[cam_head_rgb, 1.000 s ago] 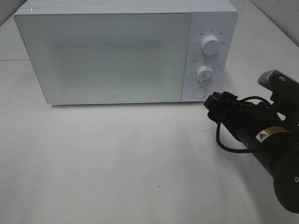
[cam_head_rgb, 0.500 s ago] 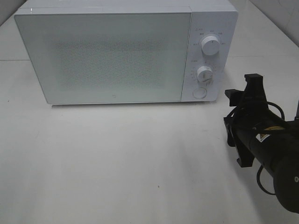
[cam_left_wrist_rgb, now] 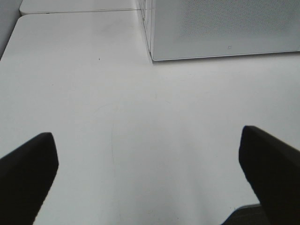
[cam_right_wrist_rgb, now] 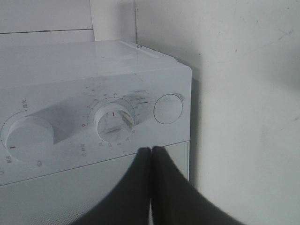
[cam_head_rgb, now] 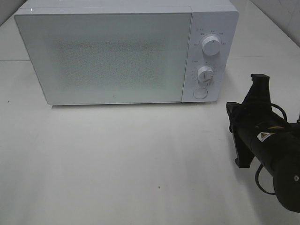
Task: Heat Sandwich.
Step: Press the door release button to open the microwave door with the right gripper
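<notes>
Right gripper (cam_right_wrist_rgb: pixel 151 154) was clenched on nothing, its tips pointed at the microwave (cam_head_rgb: pixel 108 56) panel, near the lower dial (cam_right_wrist_rgb: pixel 114 119) and round button (cam_right_wrist_rgb: pixel 168 108). Left gripper (cam_left_wrist_rgb: pixel 146 133) was spread wide over the bare table (cam_left_wrist_rgb: pixel 93 93). The door was closed. The sandwich appeared in none of the 3 views; possibly behind the frosted door, could not tell.

Risks:
- An off-centre push could nudge the dial instead of the button.
- Starting the timer unverified could heat an empty cavity.

Bright, even light from above; the white table (cam_head_rgb: pixel 117 164) washes out. Thin shadow under the microwave (cam_head_rgb: pixel 108 56). Up close, the right pincer (cam_right_wrist_rgb: pixel 151 159) blurs dark.
</notes>
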`<state>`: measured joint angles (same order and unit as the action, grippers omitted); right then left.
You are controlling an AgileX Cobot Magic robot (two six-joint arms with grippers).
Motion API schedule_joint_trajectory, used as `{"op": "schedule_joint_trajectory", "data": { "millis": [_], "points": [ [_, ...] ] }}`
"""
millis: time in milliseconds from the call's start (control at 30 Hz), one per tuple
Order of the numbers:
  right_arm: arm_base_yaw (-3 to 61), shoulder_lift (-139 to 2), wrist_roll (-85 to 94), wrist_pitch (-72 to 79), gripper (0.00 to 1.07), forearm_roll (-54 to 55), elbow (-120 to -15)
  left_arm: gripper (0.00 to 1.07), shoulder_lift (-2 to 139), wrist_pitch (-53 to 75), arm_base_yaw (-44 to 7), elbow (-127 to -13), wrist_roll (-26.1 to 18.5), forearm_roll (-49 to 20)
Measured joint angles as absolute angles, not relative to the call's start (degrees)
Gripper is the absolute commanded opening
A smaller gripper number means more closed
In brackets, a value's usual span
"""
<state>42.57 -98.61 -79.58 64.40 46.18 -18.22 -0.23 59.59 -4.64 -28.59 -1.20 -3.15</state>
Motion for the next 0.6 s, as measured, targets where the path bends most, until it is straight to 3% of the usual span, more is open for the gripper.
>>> {"op": "schedule_joint_trajectory", "data": {
  "millis": [167, 600],
  "points": [
    [41.8, -100.8, -79.4, 63.4, 0.01, 45.1, -20.6, 1.04, -0.2, 59.6, -4.6, -28.6, -1.2, -3.2],
    [32.5, -108.0, -79.9, 55.3, 0.01, 33.8, -31.1, 1.04, -0.2, 59.6, -4.6, -28.6, -1.2, -3.2]
  ]
}}
